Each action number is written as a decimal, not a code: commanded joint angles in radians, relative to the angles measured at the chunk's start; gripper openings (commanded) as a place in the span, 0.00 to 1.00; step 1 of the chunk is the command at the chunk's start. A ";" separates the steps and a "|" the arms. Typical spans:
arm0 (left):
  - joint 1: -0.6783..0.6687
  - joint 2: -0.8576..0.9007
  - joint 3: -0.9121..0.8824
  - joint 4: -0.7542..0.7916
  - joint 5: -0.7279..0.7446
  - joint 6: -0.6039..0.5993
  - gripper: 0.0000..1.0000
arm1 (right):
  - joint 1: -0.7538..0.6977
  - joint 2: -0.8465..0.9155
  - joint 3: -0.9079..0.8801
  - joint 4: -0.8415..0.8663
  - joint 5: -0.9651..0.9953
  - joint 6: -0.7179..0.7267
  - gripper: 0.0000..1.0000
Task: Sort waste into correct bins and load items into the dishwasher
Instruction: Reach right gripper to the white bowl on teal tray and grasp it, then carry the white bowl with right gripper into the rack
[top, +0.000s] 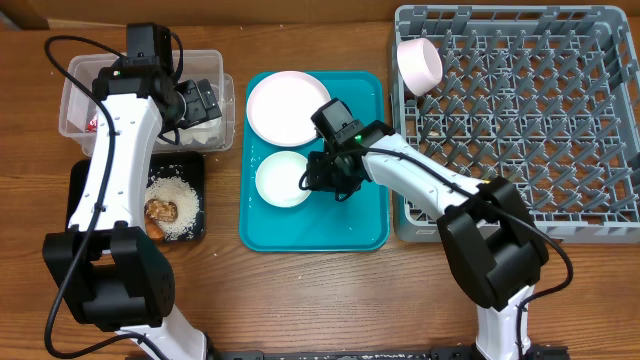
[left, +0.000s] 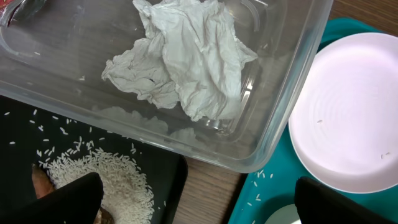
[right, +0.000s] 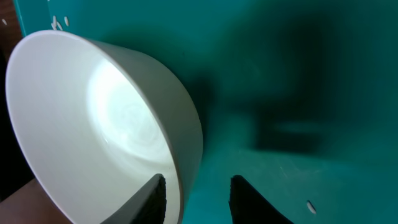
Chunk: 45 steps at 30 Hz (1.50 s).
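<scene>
My right gripper (top: 318, 172) is open and straddles the right rim of a small white bowl (top: 282, 180) on the teal tray (top: 320, 235). In the right wrist view one finger is inside the bowl (right: 93, 118) and one outside, with the gripper (right: 198, 199) not closed on the wall. The round pale-pink plate (top: 285, 107) lies behind the bowl. My left gripper (top: 205, 100) is open and empty over the clear tub (top: 70, 95), which holds the crumpled white napkin (left: 186, 56) and a red wrapper (top: 93, 125). The black tray (top: 78, 185) holds rice (top: 180, 200) and a brown lump (top: 161, 209).
The grey dish rack (top: 520, 120) stands at the right, with a pale-pink cup (top: 420, 62) lying tilted at its far left corner. A few rice grains lie on the teal tray (left: 249, 199). The plate (left: 354, 112) sits close to the tub's right wall (left: 267, 149).
</scene>
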 joint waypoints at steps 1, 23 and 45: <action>0.003 -0.007 0.018 0.003 -0.012 0.017 1.00 | 0.006 0.014 -0.006 0.007 -0.020 0.011 0.24; 0.002 -0.007 0.018 0.003 -0.012 0.017 1.00 | -0.065 -0.454 0.061 -0.349 0.954 -0.021 0.04; 0.002 -0.007 0.018 0.003 -0.012 0.016 1.00 | -0.134 -0.278 0.019 -0.129 1.658 -0.709 0.04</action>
